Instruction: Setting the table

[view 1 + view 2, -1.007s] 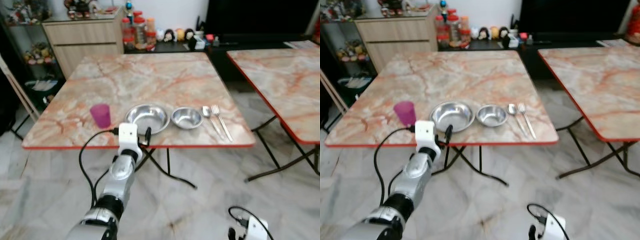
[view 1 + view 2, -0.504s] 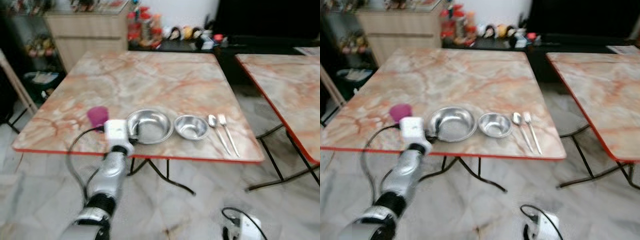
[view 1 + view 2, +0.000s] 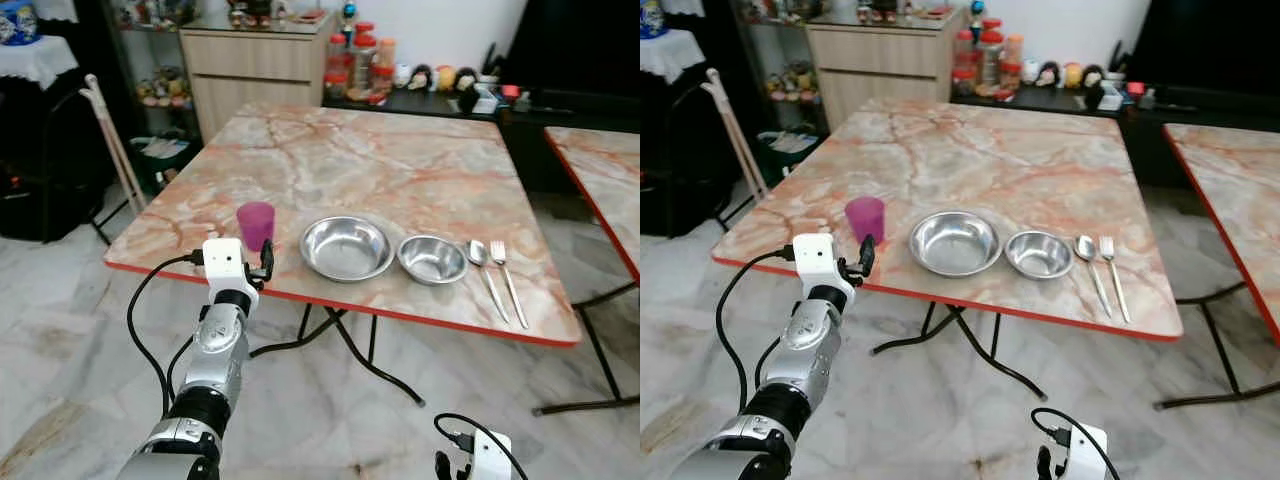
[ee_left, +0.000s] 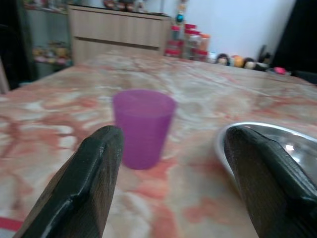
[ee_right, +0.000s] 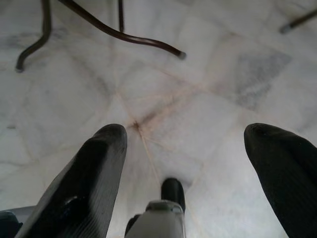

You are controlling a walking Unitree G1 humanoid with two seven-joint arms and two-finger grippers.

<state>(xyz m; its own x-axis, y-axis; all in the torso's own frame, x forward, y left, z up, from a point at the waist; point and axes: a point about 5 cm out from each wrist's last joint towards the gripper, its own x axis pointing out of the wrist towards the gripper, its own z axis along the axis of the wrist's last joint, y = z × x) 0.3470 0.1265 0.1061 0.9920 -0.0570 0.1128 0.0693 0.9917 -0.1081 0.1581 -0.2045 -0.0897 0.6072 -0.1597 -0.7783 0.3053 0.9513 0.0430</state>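
Note:
A purple cup [image 3: 255, 224] stands upright near the front left edge of the marble table [image 3: 380, 150]. To its right, in a row, lie a large steel bowl [image 3: 347, 247], a small steel bowl [image 3: 432, 258], a spoon [image 3: 482, 265] and a fork [image 3: 508, 282]. My left gripper [image 3: 263, 266] is raised at the table's front edge just in front of the cup. In the left wrist view this gripper [image 4: 171, 136] is open, with the cup [image 4: 143, 126] a short way ahead between the fingers, untouched. My right gripper [image 5: 183, 136] hangs open, low over the floor.
A second marble table [image 3: 600, 160] stands to the right with a gap between. The table's folding legs [image 3: 350, 345] spread beneath it. A wooden cabinet [image 3: 260, 60] and jars stand behind. Shelves and a white pole [image 3: 108, 135] are at the left. Marble floor surrounds me.
The view has swung and now shows more of the room's left side. My left gripper has shifted left along the table edge, from in front of the large bowl to in front of the cup.

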